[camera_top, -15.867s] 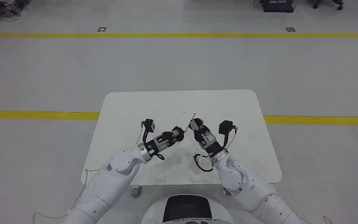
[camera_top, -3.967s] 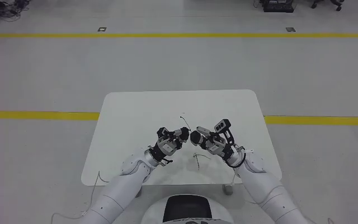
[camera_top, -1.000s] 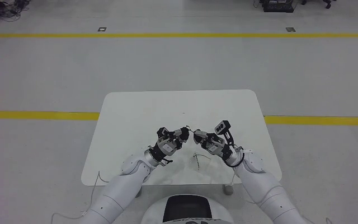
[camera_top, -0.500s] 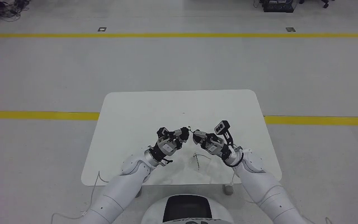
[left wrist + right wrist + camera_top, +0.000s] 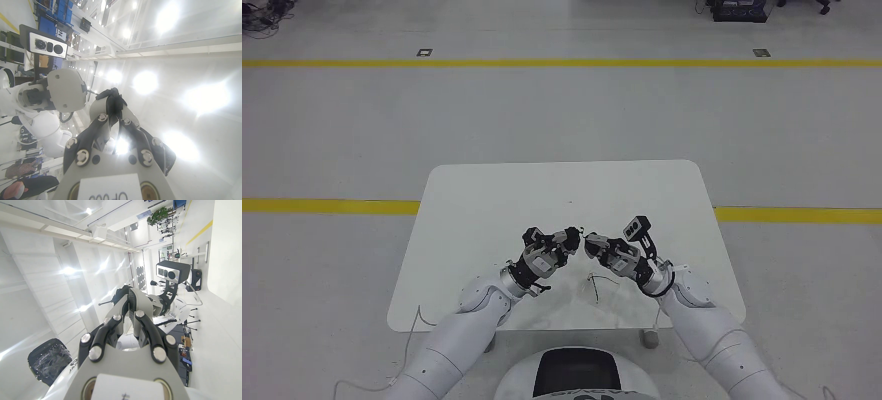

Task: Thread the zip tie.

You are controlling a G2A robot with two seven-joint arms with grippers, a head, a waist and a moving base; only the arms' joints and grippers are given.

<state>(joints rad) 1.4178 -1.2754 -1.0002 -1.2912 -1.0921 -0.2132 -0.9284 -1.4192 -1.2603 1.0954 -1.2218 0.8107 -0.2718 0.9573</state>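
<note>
Item: one zip tie (image 5: 105,303), black, thin-strapped, held in the air above the counter (image 5: 492,200), about midway between its left and right edges and nearer the near edge than the far one. Holders: my left jaws, pressed together on the tie, dark pads (image 5: 113,106) closed on it with a short length of strap standing out toward the other arm; my right jaws, likewise pressed together, ribbed pad (image 5: 132,302) showing, and on the tie too as far as I can judge, tip to tip with the left. Handling, by judgement: very light, springy along its length, smooth and apt to slip or twist in a pinch; best gripped close behind the pointed tail and close beside the head, so little free strap bends. Markings: none legible on the tie. A white label (image 5: 107,186) sits on the base of my left jaws, its print cut off.
</note>
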